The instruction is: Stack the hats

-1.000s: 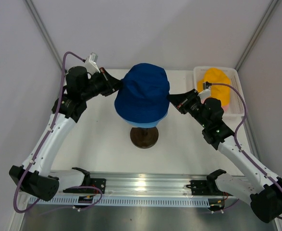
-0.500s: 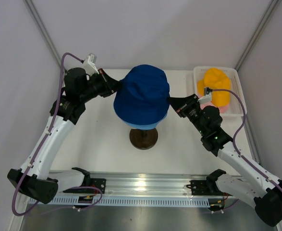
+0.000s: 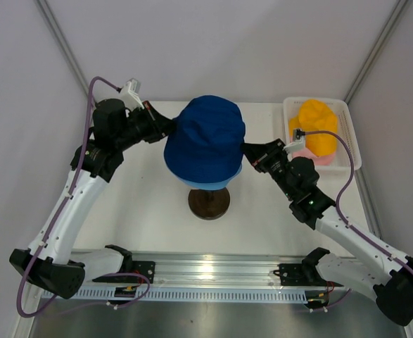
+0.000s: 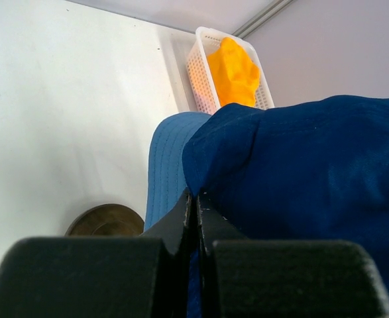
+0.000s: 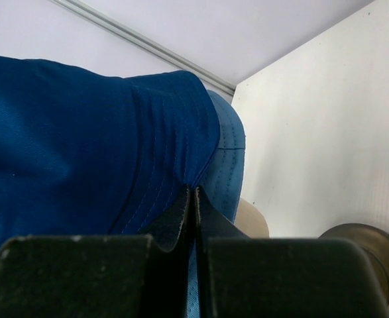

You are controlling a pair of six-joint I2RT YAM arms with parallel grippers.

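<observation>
The navy blue hat (image 3: 206, 139) sits over the light blue hat (image 3: 224, 181), whose brim shows beneath it, on the cream mannequin head with its dark round base (image 3: 208, 202). My left gripper (image 3: 169, 127) is shut on the navy hat's brim at its left side (image 4: 195, 199). My right gripper (image 3: 247, 151) is shut on the navy brim at its right side (image 5: 193, 192). The light blue brim shows in both wrist views (image 4: 164, 159) (image 5: 224, 165). The yellow-orange hat (image 3: 317, 125) lies in the white basket on top of the pink hat (image 3: 312, 155).
The white mesh basket (image 3: 352, 141) stands at the back right of the white table (image 3: 143, 211). Grey walls enclose the table on three sides. An aluminium rail (image 3: 206, 271) runs along the near edge between the arm bases.
Both arms have shifted slightly left with the navy hat, which has moved a little left and down over the light blue hat. The right arm is still beside the basket.
</observation>
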